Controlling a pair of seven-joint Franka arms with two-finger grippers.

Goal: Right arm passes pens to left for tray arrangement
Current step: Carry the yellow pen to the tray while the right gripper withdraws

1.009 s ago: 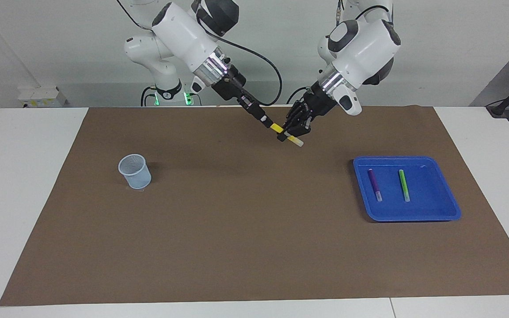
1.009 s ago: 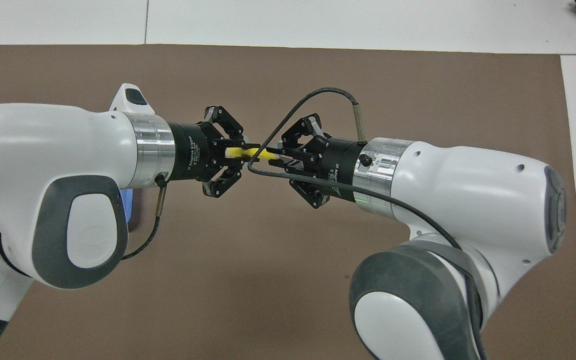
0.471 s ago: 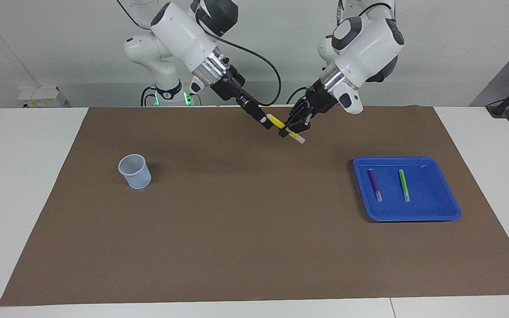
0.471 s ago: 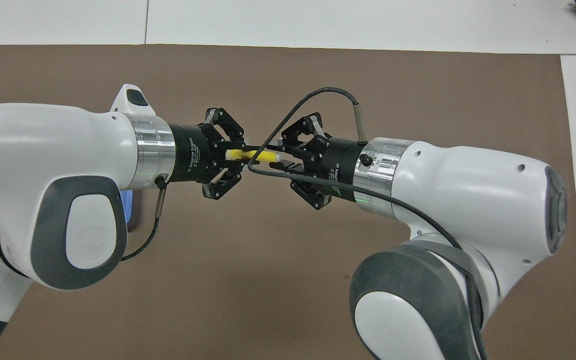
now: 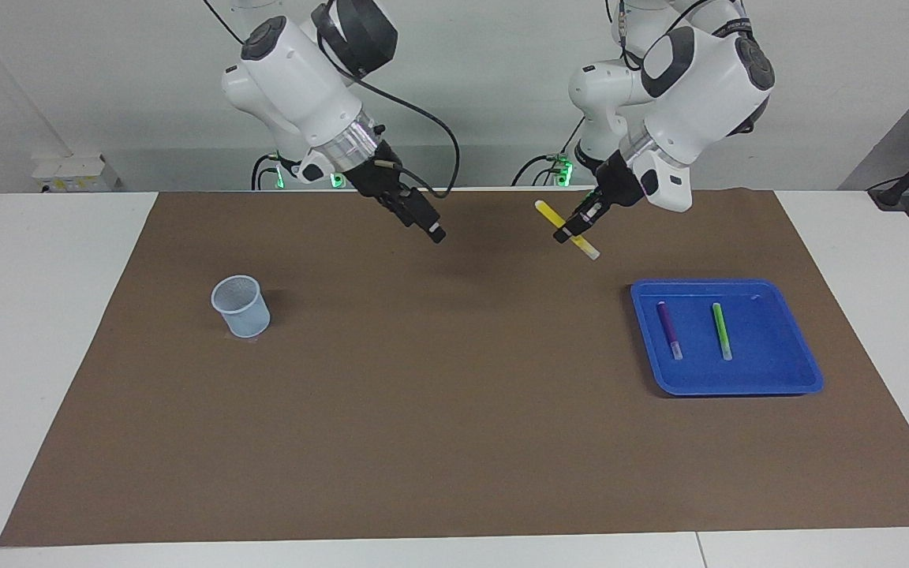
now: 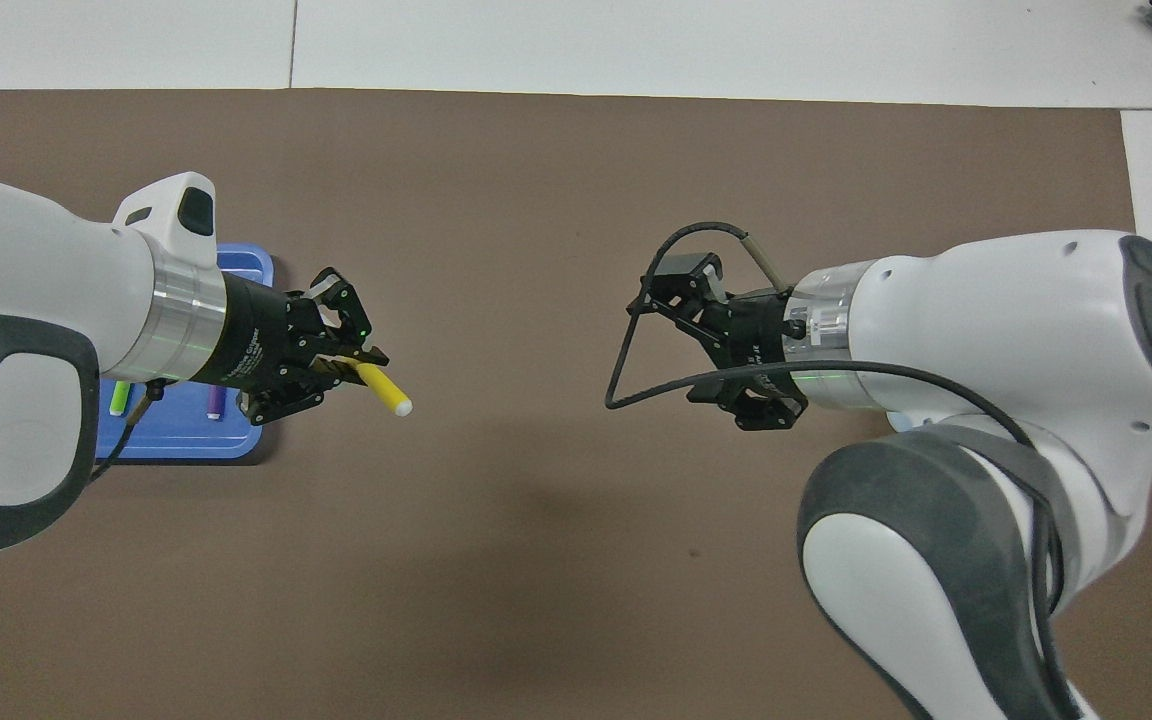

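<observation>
The end effectors have parted: left end effector (image 5: 570,233) clamps the yellow pen (image 5: 566,229) (right end effector (image 5: 432,230) spread, empty).

Glossy plastic tray (image 5: 786,379) on a matt brown mat (image 5: 454,434).

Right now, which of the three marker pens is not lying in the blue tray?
The yellow marker pen: the left gripper holds it in the air. Purple and green lie inside.

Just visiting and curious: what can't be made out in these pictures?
- Overhead view: the left arm covers most of the tray; only the ends of the purple pen and green pen show.
- Overhead view: the right arm hides the mesh cup.
- Overhead view: the left claw hides the yellow pen's back half.
</observation>
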